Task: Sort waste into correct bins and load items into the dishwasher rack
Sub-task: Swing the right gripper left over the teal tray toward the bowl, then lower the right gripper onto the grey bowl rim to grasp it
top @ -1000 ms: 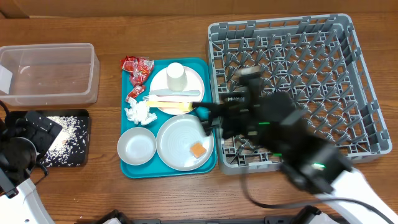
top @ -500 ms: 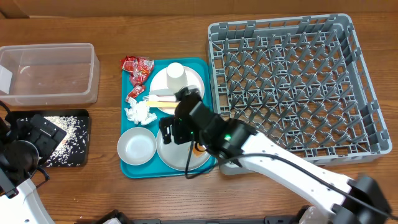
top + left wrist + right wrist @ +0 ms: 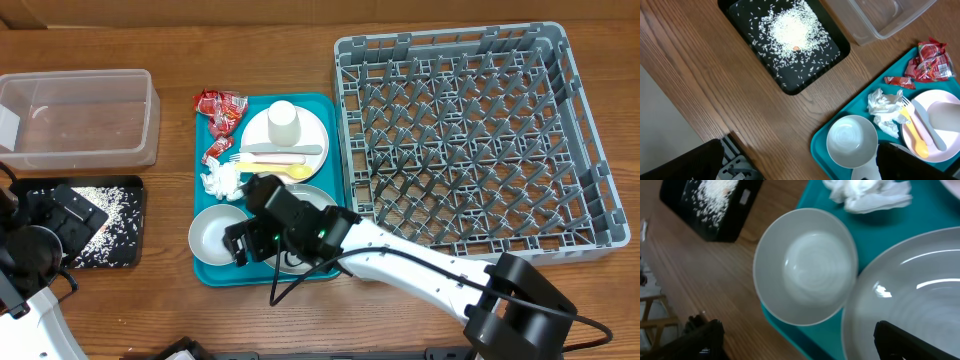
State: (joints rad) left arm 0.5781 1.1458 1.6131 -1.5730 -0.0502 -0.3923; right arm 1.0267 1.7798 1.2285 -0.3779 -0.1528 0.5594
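My right gripper (image 3: 248, 238) (image 3: 807, 345) hangs open over the near end of the teal tray. Its fingers straddle the gap between the small grey bowl (image 3: 213, 235) (image 3: 805, 272) and the round grey plate (image 3: 322, 203) (image 3: 910, 295), holding nothing. My arm hides most of that plate. The pinkish plate (image 3: 312, 128) carries the white cup (image 3: 283, 122) and the yellow and white cutlery (image 3: 285, 171). Red wrappers (image 3: 222, 108) and a crumpled napkin (image 3: 224, 182) (image 3: 885, 107) lie at the tray's left side. My left gripper (image 3: 70, 210) (image 3: 800, 170) is open above the black tray (image 3: 125, 245) (image 3: 790, 82), which holds rice.
The clear tub (image 3: 80, 118) stands at the far left, behind the black tray. The big grey dishwasher rack (image 3: 470, 140) fills the right side, close against the teal tray (image 3: 205, 270). Bare wooden table runs along the front edge.
My right arm has swept left from the rack's left edge across the teal tray and now sits by the grey bowl, covering the grey plate. The left arm has stayed put.
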